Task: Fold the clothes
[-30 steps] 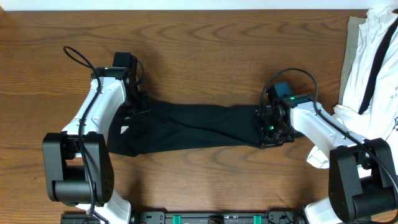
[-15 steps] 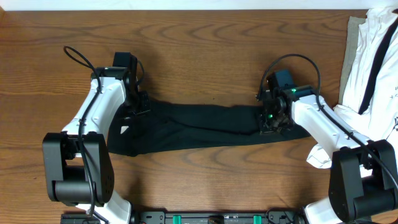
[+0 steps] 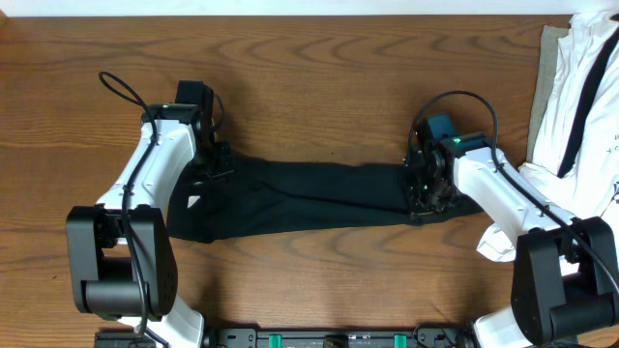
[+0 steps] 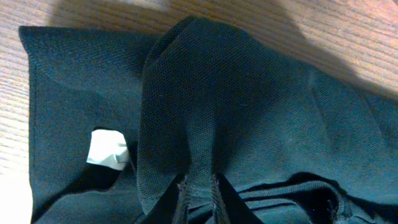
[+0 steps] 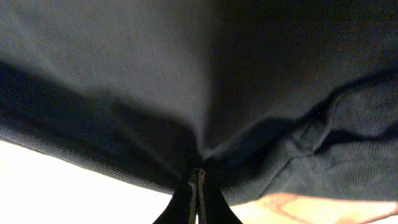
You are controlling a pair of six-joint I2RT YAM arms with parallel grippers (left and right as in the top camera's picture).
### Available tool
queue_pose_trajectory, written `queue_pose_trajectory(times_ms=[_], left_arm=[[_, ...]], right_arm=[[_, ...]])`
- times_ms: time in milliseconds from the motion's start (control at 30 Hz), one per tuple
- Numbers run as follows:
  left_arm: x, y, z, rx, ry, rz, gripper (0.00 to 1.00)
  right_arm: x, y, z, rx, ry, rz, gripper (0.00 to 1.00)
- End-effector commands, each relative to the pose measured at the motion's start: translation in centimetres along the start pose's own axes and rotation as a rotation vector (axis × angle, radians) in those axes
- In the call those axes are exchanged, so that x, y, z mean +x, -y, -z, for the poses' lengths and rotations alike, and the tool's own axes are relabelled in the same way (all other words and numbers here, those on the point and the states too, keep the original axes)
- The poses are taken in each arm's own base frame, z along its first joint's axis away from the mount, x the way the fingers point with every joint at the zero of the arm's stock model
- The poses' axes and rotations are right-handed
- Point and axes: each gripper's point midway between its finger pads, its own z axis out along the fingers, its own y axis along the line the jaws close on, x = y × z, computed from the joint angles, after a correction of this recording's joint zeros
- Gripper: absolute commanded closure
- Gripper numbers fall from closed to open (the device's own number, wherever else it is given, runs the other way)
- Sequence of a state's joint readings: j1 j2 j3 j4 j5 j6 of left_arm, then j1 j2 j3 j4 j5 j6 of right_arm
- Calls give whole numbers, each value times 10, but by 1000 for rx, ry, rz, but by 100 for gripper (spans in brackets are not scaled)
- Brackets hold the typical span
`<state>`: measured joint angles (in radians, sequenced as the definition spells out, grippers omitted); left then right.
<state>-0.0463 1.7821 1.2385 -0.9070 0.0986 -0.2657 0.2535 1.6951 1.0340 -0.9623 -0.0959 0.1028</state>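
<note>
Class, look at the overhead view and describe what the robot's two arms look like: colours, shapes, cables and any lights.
Both the left arm and the right arm have white shell links joined by chunky black cylindrical joints. A thin black cable loops at each wrist. The right end effector is black, with green lights and a teal block behind.

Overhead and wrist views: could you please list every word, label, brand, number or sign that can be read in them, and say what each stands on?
None can be read in any view.
White tag on the black garment: looks blank, no lettering shows.
Faint dark specks on the white garment at the right edge of the overhead view: too small to read.
</note>
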Motion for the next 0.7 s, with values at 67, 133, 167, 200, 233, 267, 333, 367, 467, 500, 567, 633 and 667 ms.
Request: queue_pose_trajectory(times_ms=[67,133,167,200,233,267,333,367,467,500,567,633,667], left_arm=[[-9,2,13,17,44,1,85],[-9,2,13,17,44,1,85],[-9,2,13,17,44,1,85],[-9,2,13,17,44,1,84],[-9,2,13,17,44,1,84],[-9,2,13,17,44,1,84],[-9,2,13,17,44,1,84],[-9,2,13,17,44,1,84],[-9,2,13,17,43,1,84],[-9,2,13,17,43,1,84],[-8,2,13,17,41,1,84],[-7,2,13,16,38,2,84],[-7,2,13,15,36,2,84]], right_arm=[[16,7,-10,24,-60,-28,98],[24,8,-15,28,-81,-42,98],[28,9,-18,29,-91,-44,98],[31,10,-20,33,-101,-46,98],[33,11,-20,34,-110,-47,99],[35,11,-20,34,-118,-48,99],[37,10,-15,35,-125,-49,99],[36,10,-12,36,-123,-49,99],[25,10,6,40,-84,-49,99],[21,11,12,49,-71,-52,98],[13,20,27,94,-43,-88,97],[6,27,37,121,-17,-119,93],[1,29,40,121,2,-127,91]])
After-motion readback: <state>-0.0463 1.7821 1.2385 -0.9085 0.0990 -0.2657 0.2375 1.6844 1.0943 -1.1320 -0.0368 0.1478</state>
